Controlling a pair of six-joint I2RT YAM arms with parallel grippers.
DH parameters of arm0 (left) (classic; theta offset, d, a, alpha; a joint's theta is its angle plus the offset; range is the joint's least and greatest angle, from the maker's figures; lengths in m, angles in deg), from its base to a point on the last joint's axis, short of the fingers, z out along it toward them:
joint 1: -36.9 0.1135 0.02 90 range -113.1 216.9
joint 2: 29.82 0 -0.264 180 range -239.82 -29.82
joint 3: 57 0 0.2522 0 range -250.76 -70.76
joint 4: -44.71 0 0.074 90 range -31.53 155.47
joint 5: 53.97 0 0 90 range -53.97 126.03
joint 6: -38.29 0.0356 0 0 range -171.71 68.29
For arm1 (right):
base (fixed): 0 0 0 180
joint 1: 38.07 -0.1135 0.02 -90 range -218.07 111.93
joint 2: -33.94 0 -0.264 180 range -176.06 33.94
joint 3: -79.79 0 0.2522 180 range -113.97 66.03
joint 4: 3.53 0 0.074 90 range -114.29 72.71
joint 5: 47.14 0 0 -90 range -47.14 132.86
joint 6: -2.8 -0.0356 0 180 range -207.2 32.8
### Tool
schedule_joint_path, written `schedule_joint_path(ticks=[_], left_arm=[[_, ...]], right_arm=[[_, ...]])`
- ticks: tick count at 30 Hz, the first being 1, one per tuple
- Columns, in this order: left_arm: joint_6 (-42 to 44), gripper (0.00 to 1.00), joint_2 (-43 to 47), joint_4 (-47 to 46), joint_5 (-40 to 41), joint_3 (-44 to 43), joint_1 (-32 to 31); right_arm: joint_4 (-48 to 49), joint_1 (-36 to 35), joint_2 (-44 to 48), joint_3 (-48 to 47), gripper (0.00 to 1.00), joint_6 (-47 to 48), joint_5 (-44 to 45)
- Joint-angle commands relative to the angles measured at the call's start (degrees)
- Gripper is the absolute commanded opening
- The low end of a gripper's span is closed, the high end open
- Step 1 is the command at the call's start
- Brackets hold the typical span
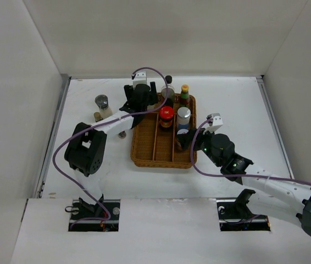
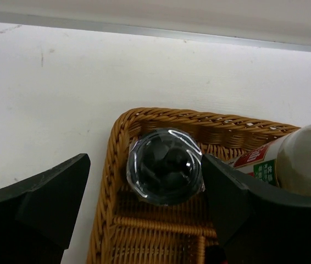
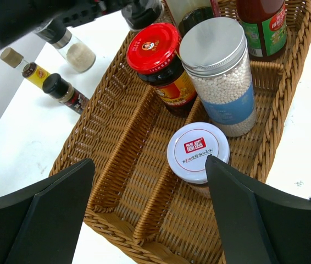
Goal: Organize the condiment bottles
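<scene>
The brown wicker basket (image 1: 144, 148) holds a red-capped jar (image 1: 166, 115), a silver-capped jar of white beads (image 1: 183, 114), a yellow-capped red sauce bottle (image 1: 184, 92) and a tall black-capped bottle (image 1: 168, 81). My left gripper (image 1: 144, 98) is open over the basket's far left corner. In its wrist view a dark-topped bottle (image 2: 165, 166) stands in that corner between the fingers, close to the right one. My right gripper (image 3: 150, 162) is open above a white-lidded jar (image 3: 198, 151) in the right compartment, with nothing held.
On the table left of the basket stand a grey-capped shaker (image 1: 101, 102), a small cork-topped yellow bottle (image 3: 28, 67) and a small black-capped bottle (image 3: 62, 89). White walls enclose the table. A pale bottle with a red-and-green label (image 2: 301, 159) stands right of the left gripper.
</scene>
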Motion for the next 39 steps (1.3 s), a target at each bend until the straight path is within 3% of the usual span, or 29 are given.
schedule_joint_path(ticks=[1,7,9,11,16,19,24,28,39], left_arm=[[-0.6,0.82,9.3,-2.8,3.7,2.1,0.1],[-2.1,0.82,18.3,6.9,8.8,3.7,1.7],[-4.3,0.83,20.3,12.6,9.7,3.4,3.4],[-6.2,0.83,21.2,18.6,10.2,2.6,5.8],[-7.1,0.87,19.7,27.8,9.8,0.5,11.4],[-6.2,0.89,17.0,30.7,10.4,-1.1,13.6],[-4.8,0.93,14.1,31.1,7.4,-3.2,16.7],[-4.0,0.93,11.0,30.9,3.9,-5.4,18.8],[-3.5,0.89,4.9,30.1,1.7,-9.1,20.4]], right_arm=[[3.3,0.2,1.6,0.1,0.89,-0.2,-0.1],[3.3,0.1,2.5,0.4,0.84,-0.3,-0.1],[3.5,-0.1,2.6,0.5,0.73,-0.3,-0.1],[3.0,-0.2,2.1,0.3,0.54,-0.3,-0.1],[3.0,-1.1,1.8,0.1,0.34,-0.4,0.5],[3.4,-1.1,2.2,0.3,0.35,-0.5,0.8],[3.5,-1.4,2.9,0.5,0.53,-0.4,0.6],[3.5,-1.8,3.7,0.8,0.62,-0.2,0.5],[3.6,-2.3,2.7,0.3,0.69,0.0,0.2]])
